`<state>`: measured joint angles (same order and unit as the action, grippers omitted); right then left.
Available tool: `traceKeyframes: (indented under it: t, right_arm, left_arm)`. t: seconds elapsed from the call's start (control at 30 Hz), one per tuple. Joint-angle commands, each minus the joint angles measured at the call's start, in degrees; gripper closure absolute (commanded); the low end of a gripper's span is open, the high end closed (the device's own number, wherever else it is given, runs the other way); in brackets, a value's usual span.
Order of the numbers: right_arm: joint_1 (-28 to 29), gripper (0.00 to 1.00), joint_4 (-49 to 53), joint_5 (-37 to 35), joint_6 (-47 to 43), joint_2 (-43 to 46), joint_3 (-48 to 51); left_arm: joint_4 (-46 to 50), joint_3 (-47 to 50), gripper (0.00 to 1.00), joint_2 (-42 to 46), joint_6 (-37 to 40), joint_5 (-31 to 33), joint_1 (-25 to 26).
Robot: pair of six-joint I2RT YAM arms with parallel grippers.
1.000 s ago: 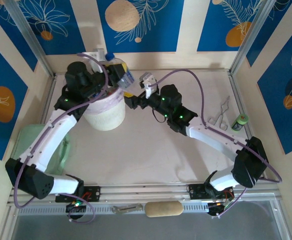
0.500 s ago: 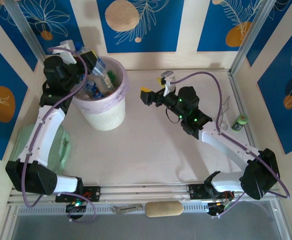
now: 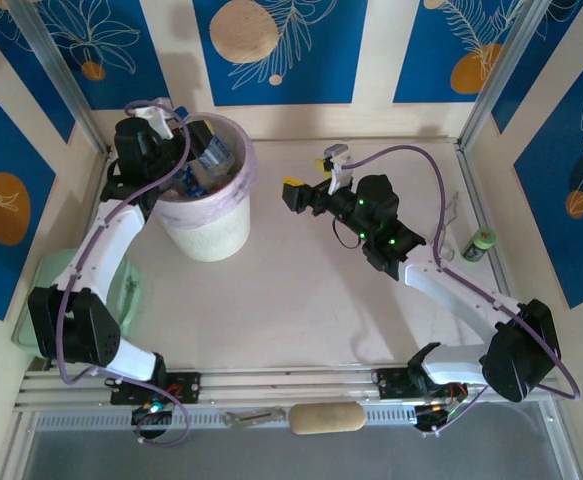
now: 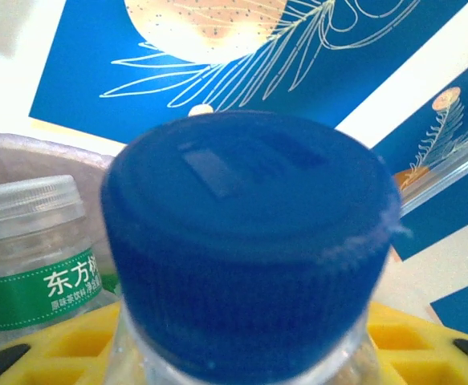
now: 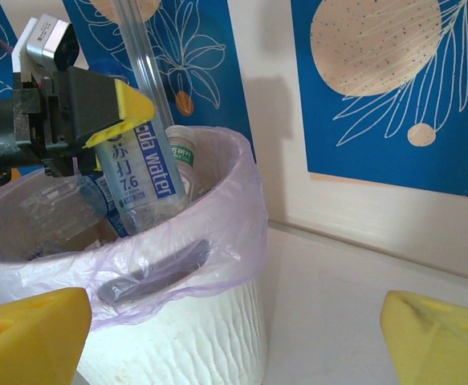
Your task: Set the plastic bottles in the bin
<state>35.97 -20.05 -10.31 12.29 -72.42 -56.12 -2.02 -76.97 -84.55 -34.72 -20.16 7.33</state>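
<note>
From above, the left end effector (image 3: 197, 150) hangs over the bin (image 3: 239, 195), a blue-capped bottle (image 3: 215, 154) between its fingers, tilted into the liner. The right end effector (image 3: 309, 178) hovers beside the bin, gaping and empty. Left wrist: the bottle (image 4: 246, 241) sits between yellow pads (image 4: 65, 349); pinched or merely flanked, I can't tell. Right wrist: the bin (image 5: 193, 337) stands ahead of the wide-apart fingers (image 5: 25, 337).

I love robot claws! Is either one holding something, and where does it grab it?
The left gripper holds a blue-labelled plastic bottle by its cap end, over the bin. The right gripper is open and empty.
</note>
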Motion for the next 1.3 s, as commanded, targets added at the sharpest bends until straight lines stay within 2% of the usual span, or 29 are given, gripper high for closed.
traceKeyframes:
  t: [0.0,0.03,0.13,0.3,0.5,0.77,0.97,1.27]
  right_arm:
    - [-0.3,0.06,-0.3,-0.5,0.6,1.0,0.2]
    - [-0.3,0.06,-0.3,-0.5,0.6,1.0,0.2]
    - [-0.3,0.06,-0.2,-0.6,0.4,0.9,0.0]
    - [-0.3,0.06,-0.2,-0.8,0.1,0.7,-0.2]
    - [-1.0,0.06,1.0,-2.5,-1.2,0.6,-0.4]
    - [-8.2,0.06,9.9,-7.7,-2.5,-0.6,-0.4]
    - [-15.8,0.05,13.5,-11.3,-4.2,0.3,4.8]
    - [-25.4,0.05,10.2,-8.4,-2.0,4.9,15.1]
  left_arm:
    - [-0.1,-0.2,0.43,0.3,-0.4,-2.6,-0.3]
    - [0.4,-0.3,0.36,0.5,0.0,-2.5,-0.3]
    - [2.1,-1.0,0.0,1.6,1.5,-1.5,-0.3]
    - [6.5,-3.1,0.0,4.6,6.2,1.9,-0.3]
    - [13.0,-4.5,0.0,9.7,13.6,10.7,-0.7]
    - [16.7,1.3,0.0,15.8,19.9,21.1,-4.1]
    - [14.4,13.5,0.0,23.3,20.4,32.3,-9.7]
    - [9.2,28.7,0.0,28.9,10.3,36.6,-23.4]
